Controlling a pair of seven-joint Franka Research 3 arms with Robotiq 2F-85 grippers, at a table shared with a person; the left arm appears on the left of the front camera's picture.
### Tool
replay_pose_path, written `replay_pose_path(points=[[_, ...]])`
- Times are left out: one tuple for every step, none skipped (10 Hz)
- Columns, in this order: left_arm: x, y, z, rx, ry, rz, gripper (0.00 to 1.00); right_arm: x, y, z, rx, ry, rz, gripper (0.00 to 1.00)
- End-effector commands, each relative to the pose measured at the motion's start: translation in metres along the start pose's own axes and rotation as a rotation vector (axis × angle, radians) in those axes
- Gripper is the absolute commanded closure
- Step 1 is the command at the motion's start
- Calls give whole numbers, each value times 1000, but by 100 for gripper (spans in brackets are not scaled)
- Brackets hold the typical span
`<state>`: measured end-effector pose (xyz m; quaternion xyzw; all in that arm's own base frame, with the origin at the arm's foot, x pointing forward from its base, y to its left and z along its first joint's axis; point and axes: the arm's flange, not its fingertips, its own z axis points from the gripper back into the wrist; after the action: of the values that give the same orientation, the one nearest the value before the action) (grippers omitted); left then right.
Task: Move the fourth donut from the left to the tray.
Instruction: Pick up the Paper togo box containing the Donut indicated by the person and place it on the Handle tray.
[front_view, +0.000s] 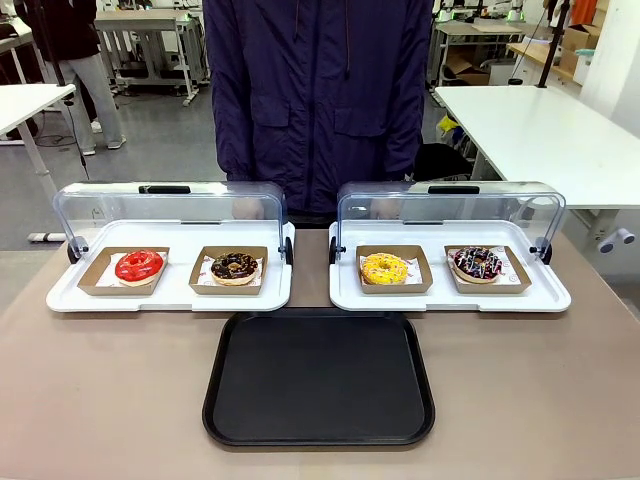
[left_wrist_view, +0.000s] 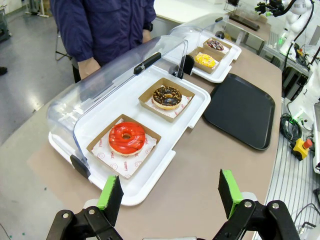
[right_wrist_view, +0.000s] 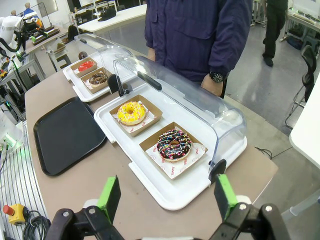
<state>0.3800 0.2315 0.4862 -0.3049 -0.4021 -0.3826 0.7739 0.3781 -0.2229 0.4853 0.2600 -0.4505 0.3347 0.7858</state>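
Sitting in a shallow brown cardboard holder (front_view: 490, 288), the fourth donut (front_view: 477, 263) occupies the right-hand place in the right white tray (front_view: 450, 298), in front of its swung-back clear lid (front_view: 450, 205). From the front it reads as a dark ring with pale streaks. The right wrist view looks down on it from close by and brings out coloured sprinkles and the printed paper in the holder. Just beside it in the same white tray lies a yellow donut (front_view: 384, 268). The left white tray (front_view: 170, 298), apart from the first, carries a chocolate donut with crumbs (front_view: 235, 266) and a red donut (front_view: 139, 266); the left wrist view gives these two large.

The black tray (front_view: 320, 385) lies bare on the table (front_view: 100, 400), nearer the robot and centred below the gap between the two white trays. A person (front_view: 320, 90) in a dark jacket stands at the far side. The right wrist view adds a watch on the wrist behind the lid, and the left wrist view a hand (left_wrist_view: 90, 67) at the other lid.

The right gripper (right_wrist_view: 166, 187) hovers off the table's corner near the fourth donut, green pads spread wide with nothing between them. The left gripper (left_wrist_view: 170, 187) hangs over the opposite end, likewise released and grasping nothing.
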Motion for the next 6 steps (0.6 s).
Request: replay_pose_path(points=[[1, 0, 1, -5, -9, -7, 0, 2, -4, -1, -1, -34, 25, 0], [1, 0, 1, -5, -9, -7, 0, 2, -4, -1, -1, -34, 25, 0], [1, 0, 1, -5, -9, -7, 0, 2, -4, -1, -1, -34, 25, 0], [1, 0, 1, -5, -9, -7, 0, 2, -4, -1, -1, -34, 25, 0], [1, 0, 1, -5, -9, -7, 0, 2, -4, -1, -1, -34, 25, 0], [1, 0, 1, -5, -9, -7, 0, 2, -4, -1, -1, -34, 25, 0]])
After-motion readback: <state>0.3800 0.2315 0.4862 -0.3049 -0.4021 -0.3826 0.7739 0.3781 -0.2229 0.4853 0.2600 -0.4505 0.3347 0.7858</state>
